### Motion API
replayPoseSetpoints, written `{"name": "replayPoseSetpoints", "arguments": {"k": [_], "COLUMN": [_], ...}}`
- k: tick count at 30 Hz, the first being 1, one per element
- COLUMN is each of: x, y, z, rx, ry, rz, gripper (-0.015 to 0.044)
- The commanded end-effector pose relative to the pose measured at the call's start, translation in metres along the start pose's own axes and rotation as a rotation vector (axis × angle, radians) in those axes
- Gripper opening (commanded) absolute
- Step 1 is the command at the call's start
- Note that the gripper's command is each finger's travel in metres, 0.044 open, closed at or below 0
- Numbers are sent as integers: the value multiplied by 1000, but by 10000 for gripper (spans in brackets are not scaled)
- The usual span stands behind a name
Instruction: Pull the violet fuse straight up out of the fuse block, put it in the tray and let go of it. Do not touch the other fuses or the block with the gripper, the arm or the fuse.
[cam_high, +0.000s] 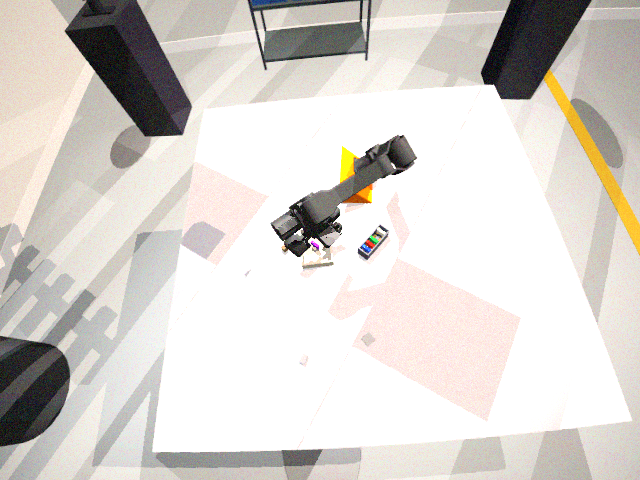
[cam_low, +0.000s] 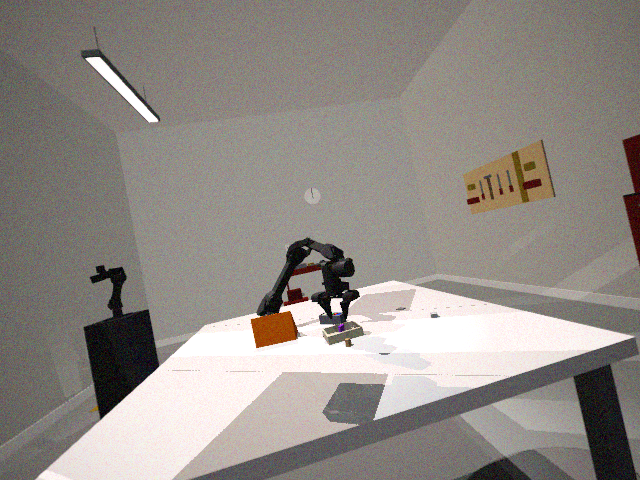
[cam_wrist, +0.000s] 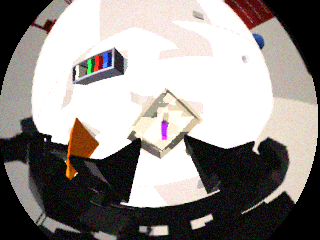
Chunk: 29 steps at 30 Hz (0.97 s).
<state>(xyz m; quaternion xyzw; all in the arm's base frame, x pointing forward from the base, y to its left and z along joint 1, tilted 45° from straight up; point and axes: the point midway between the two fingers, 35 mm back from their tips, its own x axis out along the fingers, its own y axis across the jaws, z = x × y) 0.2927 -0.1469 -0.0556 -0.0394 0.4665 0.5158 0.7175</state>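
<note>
The violet fuse (cam_high: 314, 243) (cam_low: 341, 327) (cam_wrist: 164, 128) lies inside the small beige tray (cam_high: 318, 264) (cam_low: 336, 337) (cam_wrist: 187, 110), apart from my fingers. My gripper (cam_high: 310, 246) (cam_low: 335, 305) (cam_wrist: 163, 139) is open and hangs just above the tray, one finger on each side of it in the wrist view. The dark fuse block (cam_high: 381, 227) (cam_low: 324, 318) (cam_wrist: 120, 63) holds green, red and blue fuses and stands to the right of the tray in the top view, clear of the gripper.
An orange wedge (cam_high: 347, 164) (cam_low: 273, 329) (cam_wrist: 78, 148) stands near the arm's base. A small brown peg (cam_high: 283, 248) (cam_low: 348, 342) stands beside the tray. Dark pillars (cam_high: 129, 67) stand off the table.
</note>
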Motion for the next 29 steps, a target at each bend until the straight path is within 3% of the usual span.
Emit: {"name": "replayPoseSetpoints", "arguments": {"k": [1,29], "x": [-28,-28], "y": [-2,-1], "z": [-2,-1], "rx": [-2,4], "ry": [0,-6], "rz": [-16,-15], "gripper": [330,330]}}
